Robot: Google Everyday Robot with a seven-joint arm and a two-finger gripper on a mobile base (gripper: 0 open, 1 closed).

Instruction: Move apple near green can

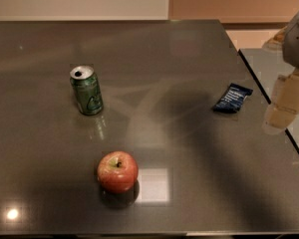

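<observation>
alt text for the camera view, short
A red apple sits near the front of a dark grey table, apart from an upright green can farther back and left. A dark blue wrapper lies at right; the gripper hangs by the table's right edge, touching none of them.

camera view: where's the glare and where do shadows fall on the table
In the camera view a pale square of glare lies on the table just right of the apple, and a small bright spot sits near the front left corner; a broad shadow runs from the middle to the front right, left of the gripper at the right edge.
</observation>
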